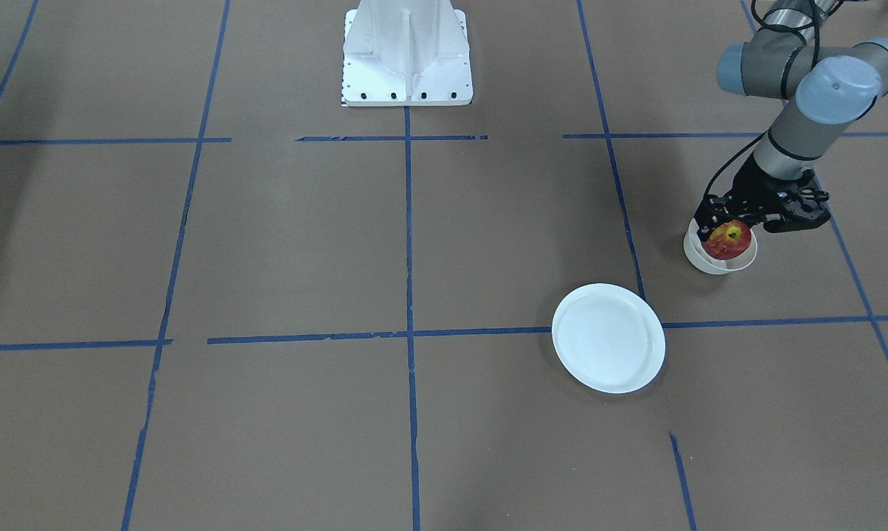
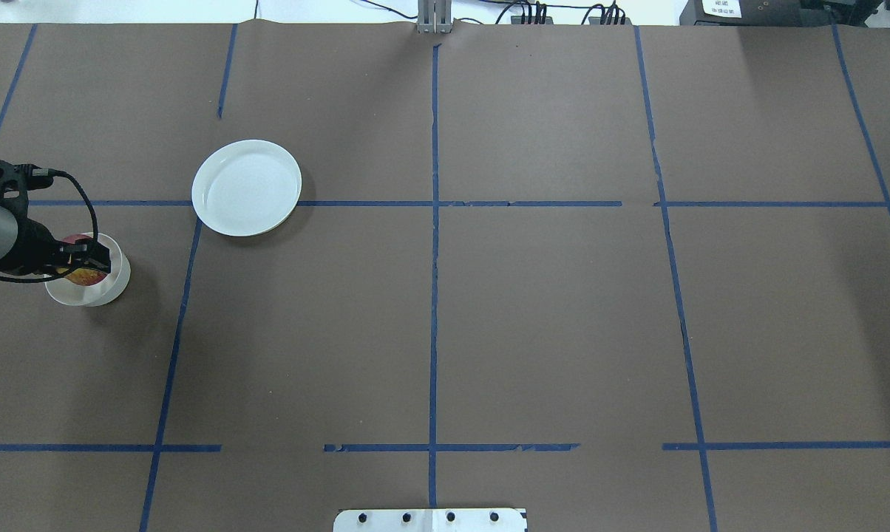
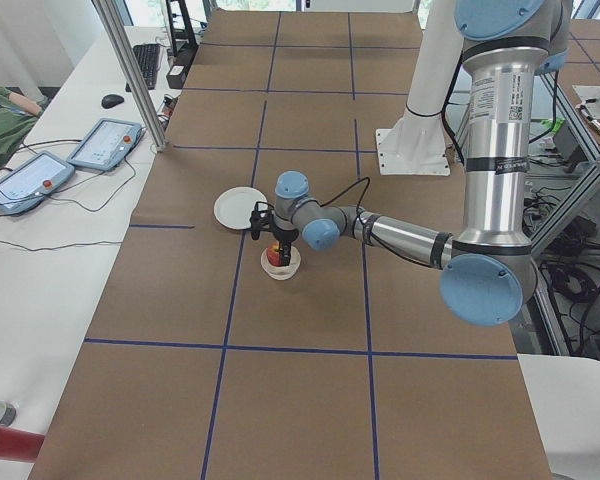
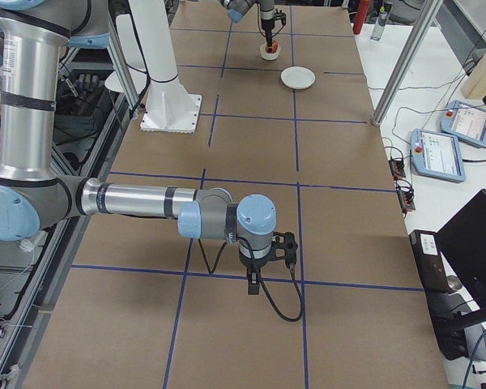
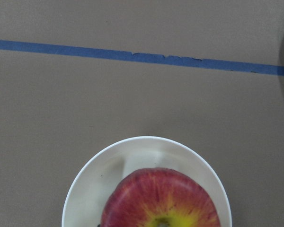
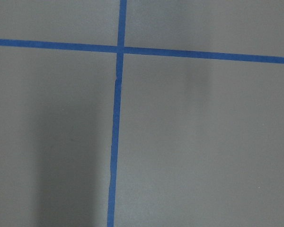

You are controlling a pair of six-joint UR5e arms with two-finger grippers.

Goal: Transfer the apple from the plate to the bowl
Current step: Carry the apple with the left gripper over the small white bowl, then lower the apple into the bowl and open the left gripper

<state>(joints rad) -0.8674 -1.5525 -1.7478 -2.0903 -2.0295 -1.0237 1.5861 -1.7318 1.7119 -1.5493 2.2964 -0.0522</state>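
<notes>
Exterior front-facing view: the left gripper (image 1: 723, 230) stands directly over the bowl (image 1: 709, 264). Its fingers sit on either side of the apple (image 1: 728, 240) and appear clamped on it. The apple is low inside the bowl mouth, yellow stem patch upward. Whether it already rests on the bowl floor cannot be told.

Handling, as judged:
- Apple: rigid, smooth-skinned and round. It is likely to roll if released off-centre and to bruise if dropped. Hold it across the widest girth, stem axis vertical.
- Bowl: thin-walled and probably light. A finger pressing the rim could tip or slide it, so open the jaws only as far as the rim allows and withdraw straight up.

The plate (image 1: 608, 338) carries nothing and lies near the bowl without touching it, outside a vertical exit path. Blue tape lines (image 1: 408, 221) mark the brown table (image 1: 282, 243); the white pedestal (image 1: 407, 59) stands well apart.

The right gripper (image 4: 259, 279) hangs over the table far from all dishes. Whether it is released or clenched cannot be told.
</notes>
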